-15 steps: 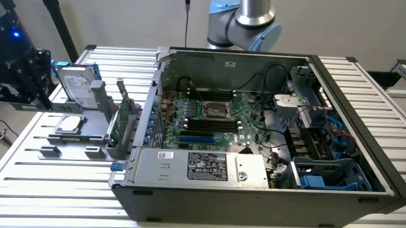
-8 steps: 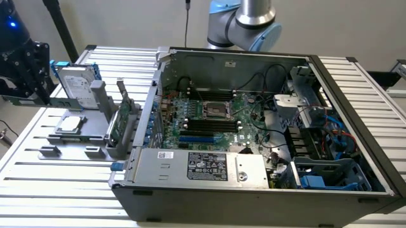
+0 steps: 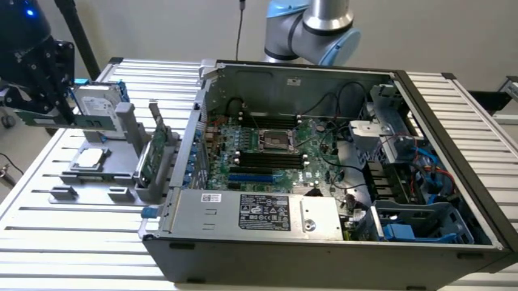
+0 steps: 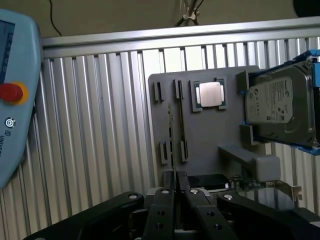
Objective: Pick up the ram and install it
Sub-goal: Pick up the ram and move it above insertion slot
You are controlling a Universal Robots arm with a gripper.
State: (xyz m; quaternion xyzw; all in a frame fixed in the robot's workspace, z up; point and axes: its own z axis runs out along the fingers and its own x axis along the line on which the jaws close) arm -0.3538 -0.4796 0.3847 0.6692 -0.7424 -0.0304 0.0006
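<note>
Black two-finger gripper is clenched on the long, thin dark green ram stick, which sits edge-on between its pads, held clear of the grey plastic parts holder. Beyond, a square silver processor and a silver hard drive with blue rails sit in that holder on the ribbed aluminium table. Farther off, the open black computer case stands at the exterior view's right.

Silver arm with pale-blue joint caps; matte black pincer dotted with screws.
</note>
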